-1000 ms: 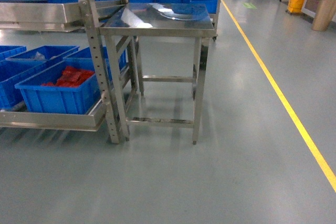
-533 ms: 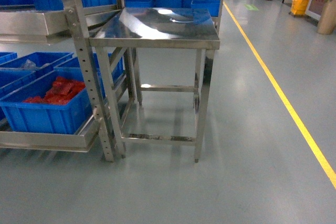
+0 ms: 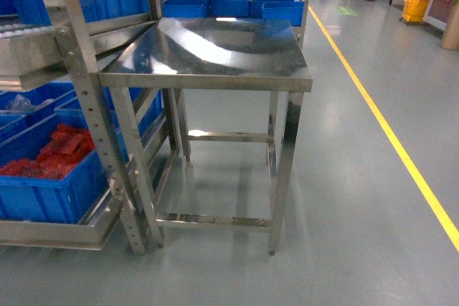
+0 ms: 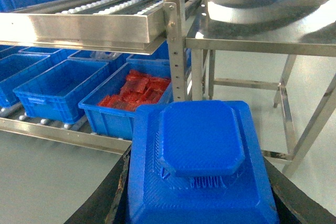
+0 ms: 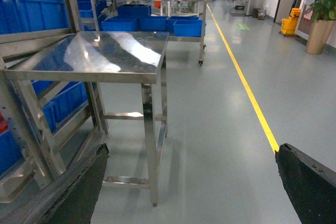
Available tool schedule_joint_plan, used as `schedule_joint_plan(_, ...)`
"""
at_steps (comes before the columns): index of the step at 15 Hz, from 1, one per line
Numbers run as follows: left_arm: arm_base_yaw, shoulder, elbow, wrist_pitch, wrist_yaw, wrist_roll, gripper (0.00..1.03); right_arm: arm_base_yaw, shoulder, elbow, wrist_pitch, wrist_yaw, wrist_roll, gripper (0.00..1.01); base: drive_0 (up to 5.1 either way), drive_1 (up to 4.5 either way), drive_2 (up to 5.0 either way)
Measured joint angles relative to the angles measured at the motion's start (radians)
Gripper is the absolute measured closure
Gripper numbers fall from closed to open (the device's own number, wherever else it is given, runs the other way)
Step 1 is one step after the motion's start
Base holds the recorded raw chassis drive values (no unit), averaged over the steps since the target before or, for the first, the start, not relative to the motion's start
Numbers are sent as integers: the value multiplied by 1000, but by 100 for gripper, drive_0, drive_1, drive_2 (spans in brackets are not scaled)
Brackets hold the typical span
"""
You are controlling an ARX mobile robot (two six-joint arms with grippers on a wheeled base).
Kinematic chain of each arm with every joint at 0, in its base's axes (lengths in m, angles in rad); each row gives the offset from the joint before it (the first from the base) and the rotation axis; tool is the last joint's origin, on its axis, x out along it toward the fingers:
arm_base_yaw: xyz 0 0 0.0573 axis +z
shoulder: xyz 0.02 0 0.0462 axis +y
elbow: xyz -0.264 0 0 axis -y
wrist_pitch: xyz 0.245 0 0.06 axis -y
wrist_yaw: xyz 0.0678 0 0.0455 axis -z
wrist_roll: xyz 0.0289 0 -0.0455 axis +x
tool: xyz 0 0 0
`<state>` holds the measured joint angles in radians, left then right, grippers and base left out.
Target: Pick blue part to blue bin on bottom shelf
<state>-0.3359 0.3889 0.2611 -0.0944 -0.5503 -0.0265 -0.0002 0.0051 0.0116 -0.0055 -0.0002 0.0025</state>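
In the left wrist view my left gripper (image 4: 199, 184) is shut on the blue part (image 4: 199, 140), a ribbed square block with a raised octagonal top, with a black finger on each side. Beyond it lies the bottom shelf (image 4: 58, 134), its steel front rail and white rollers carrying blue bins: an empty blue bin (image 4: 47, 106) and another blue bin (image 4: 113, 121) holding red parts. In the head view the bottom shelf (image 3: 50, 234) and the bin of red parts (image 3: 43, 198) sit at the lower left. My right gripper (image 5: 191, 182) is open over bare floor. Neither gripper shows in the head view.
A steel table (image 3: 215, 51) stands right of the rack's perforated upright (image 3: 93, 127). An upper roller shelf (image 4: 94, 22) overhangs the bins. A yellow floor line (image 3: 387, 134) runs along the right. More blue bins (image 3: 229, 6) sit on a rack behind the table.
The head view has moved closer to the table and rack. The rack has slid toward the left edge and the table now looks larger and lower in the view.
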Motion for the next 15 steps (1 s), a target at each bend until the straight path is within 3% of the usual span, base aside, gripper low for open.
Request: schedule_joint_plan(15,0,0,0,-1,0,0,60,0,0,0,-3,0,0,3,2,422,-419)
